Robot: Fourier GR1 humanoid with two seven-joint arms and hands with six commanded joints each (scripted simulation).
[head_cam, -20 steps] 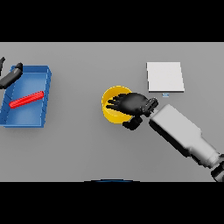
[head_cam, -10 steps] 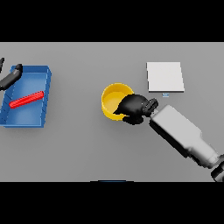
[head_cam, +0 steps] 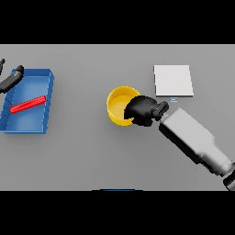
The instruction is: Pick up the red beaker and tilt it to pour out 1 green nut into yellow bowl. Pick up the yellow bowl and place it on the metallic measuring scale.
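The yellow bowl (head_cam: 118,104) stands upright near the middle of the grey table. My right hand (head_cam: 143,110) is at its right rim with fingers curled round the bowl's edge, hiding that side. To the upper right lies the flat metallic measuring scale (head_cam: 172,80), apart from the bowl. My left hand (head_cam: 10,79) shows at the far left edge, over the upper corner of the blue tray; its fingers are mostly out of frame. A red object (head_cam: 27,104) lies flat inside the tray. No green nut is visible in the bowl.
The blue tray (head_cam: 45,103) sits at the left of the table. My right forearm (head_cam: 195,141) stretches from the lower right toward the bowl.
My right hand's spread fingers have closed round the bowl's right rim. The bowl has shifted slightly. The left hand has not moved.
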